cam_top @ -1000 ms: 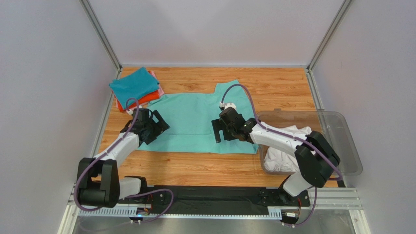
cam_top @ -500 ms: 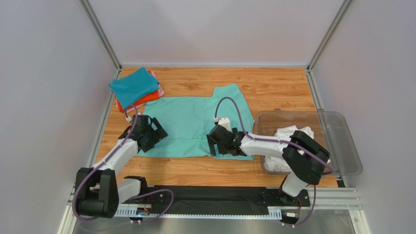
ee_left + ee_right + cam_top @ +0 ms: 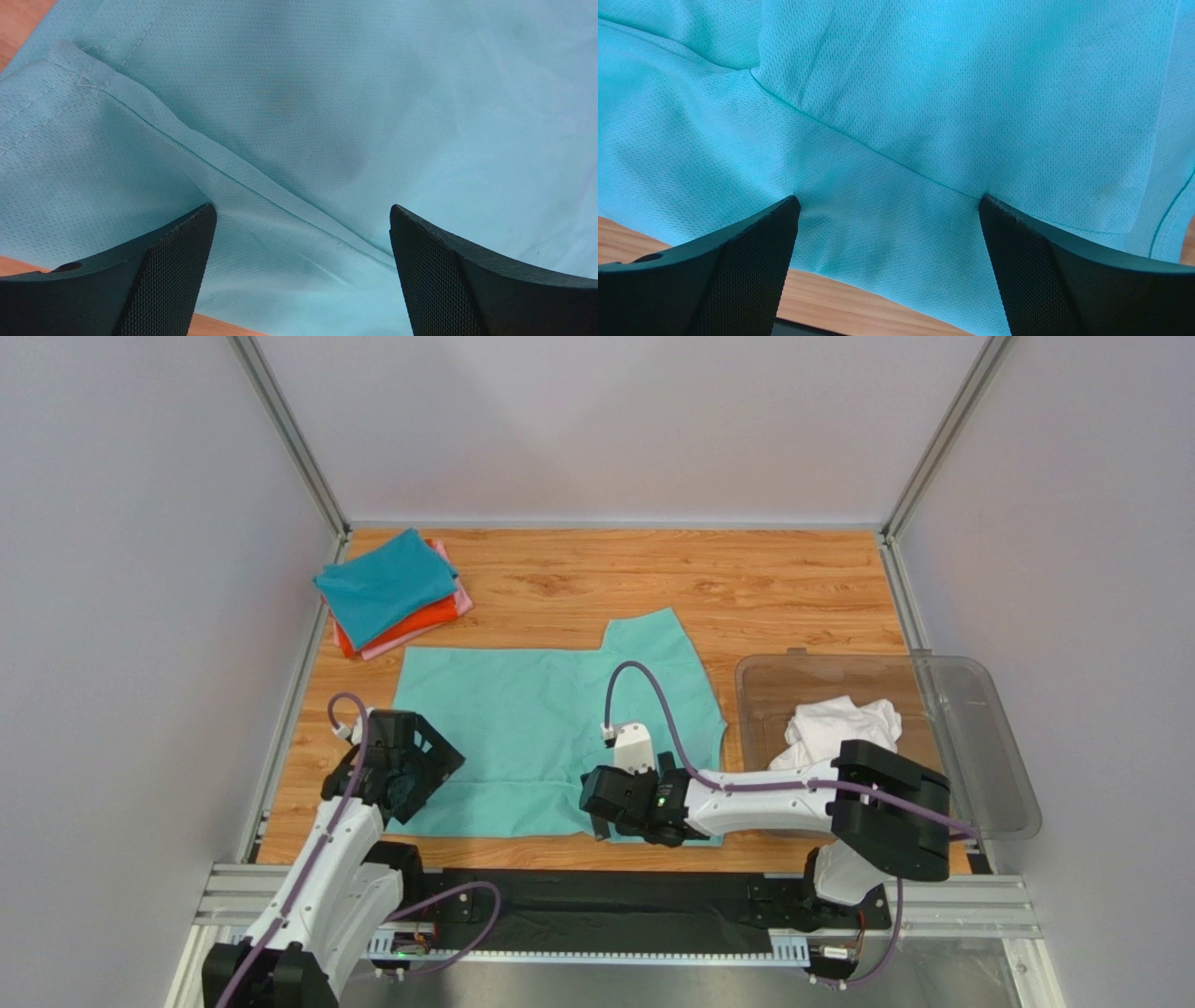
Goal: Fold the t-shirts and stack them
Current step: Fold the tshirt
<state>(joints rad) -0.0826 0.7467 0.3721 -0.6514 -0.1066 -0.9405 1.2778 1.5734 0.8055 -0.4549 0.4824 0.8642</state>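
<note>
A mint-green t-shirt (image 3: 540, 721) lies spread flat on the wooden table, its near hem close to the table's front edge. My left gripper (image 3: 418, 770) is open with its fingers resting on the shirt's near left part (image 3: 316, 105). My right gripper (image 3: 606, 809) is open on the shirt's near right part (image 3: 948, 91), just inside the hem. Neither holds cloth between its jaws. A folded stack sits at the far left: a teal-blue shirt (image 3: 382, 585) on top, an orange-red one (image 3: 428, 620) below, and a pink edge (image 3: 446, 560). A crumpled white shirt (image 3: 839, 724) lies in the bin.
A clear plastic bin (image 3: 968, 756) stands at the right, next to the right arm. Bare wood (image 3: 878, 304) shows in a narrow strip between the shirt's hem and the black base rail (image 3: 631, 896). Grey walls enclose the table on three sides.
Both arms have drawn back toward the near edge, and the mint-green shirt has slid with them toward the front. Its far edge is now away from the folded stack.
</note>
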